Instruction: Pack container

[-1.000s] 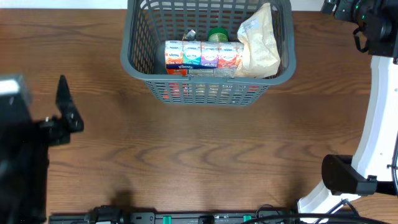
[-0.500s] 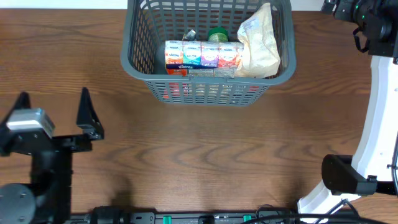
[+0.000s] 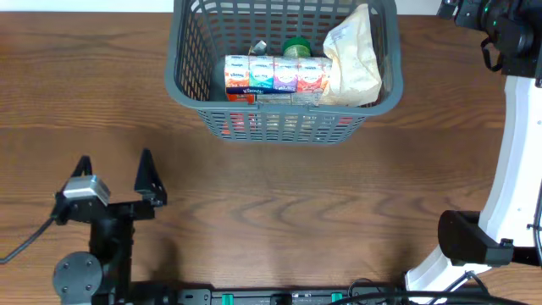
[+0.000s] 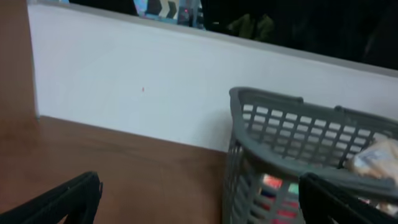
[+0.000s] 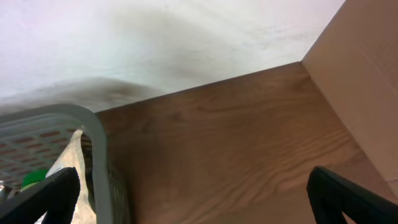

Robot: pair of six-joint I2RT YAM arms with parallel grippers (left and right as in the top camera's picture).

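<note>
The dark grey mesh basket [image 3: 196, 89] stands at the back middle of the table. It holds a row of small colourful cartons [image 3: 275, 76], a green-lidded item [image 3: 295, 47] and a pale crinkled bag [image 3: 351, 59]. The basket also shows in the left wrist view [image 4: 298, 118] and in the right wrist view [image 5: 93, 127]. My left gripper [image 3: 114, 174] is open and empty over the front left of the table, well away from the basket. My right gripper [image 5: 199, 193] is open and empty, up by the basket's far right corner.
The right arm's white link and black base [image 3: 474, 237] stand at the front right. A white wall [image 4: 124, 81] runs behind the table. A tan board [image 5: 367, 74] stands at the table's right side. Bare wood lies in front of the basket.
My left arm has swung right and toward the front edge, with its fingers spread the whole time. The right arm and the basket's contents have not moved.
</note>
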